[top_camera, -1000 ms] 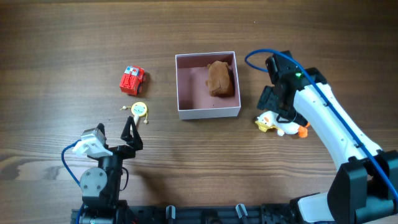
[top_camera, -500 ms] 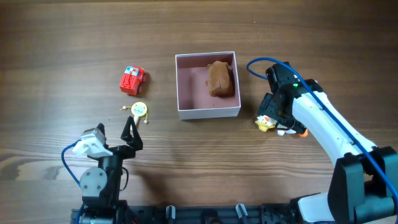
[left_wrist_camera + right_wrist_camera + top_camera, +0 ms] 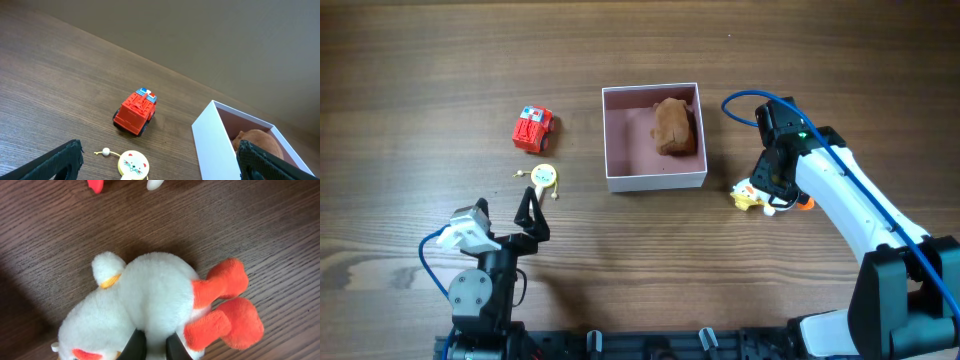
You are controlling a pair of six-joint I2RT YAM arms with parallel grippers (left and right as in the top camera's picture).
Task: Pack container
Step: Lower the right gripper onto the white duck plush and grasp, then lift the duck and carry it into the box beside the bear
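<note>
The container [image 3: 655, 182] is a square white box with a pink inside at the table's middle, and a brown plush toy [image 3: 673, 125] lies in it. To its right a white plush duck [image 3: 752, 195] with orange feet lies on the table. My right gripper [image 3: 772, 192] is shut on the duck, its fingers pinching the white body [image 3: 155, 305] from above. My left gripper [image 3: 525, 218] stands open near the front left, with nothing between its fingertips [image 3: 60, 162]. A round yellow cat-face toy [image 3: 133, 164] lies just ahead of it.
A red toy truck [image 3: 532, 129] sits left of the container, seen also in the left wrist view as a red truck [image 3: 135, 112]. The container's white wall [image 3: 215, 142] shows at the right of that view. The yellow cat toy [image 3: 544, 177] lies below the truck.
My right gripper came down onto the white duck and closed on it. The left arm has not moved.
</note>
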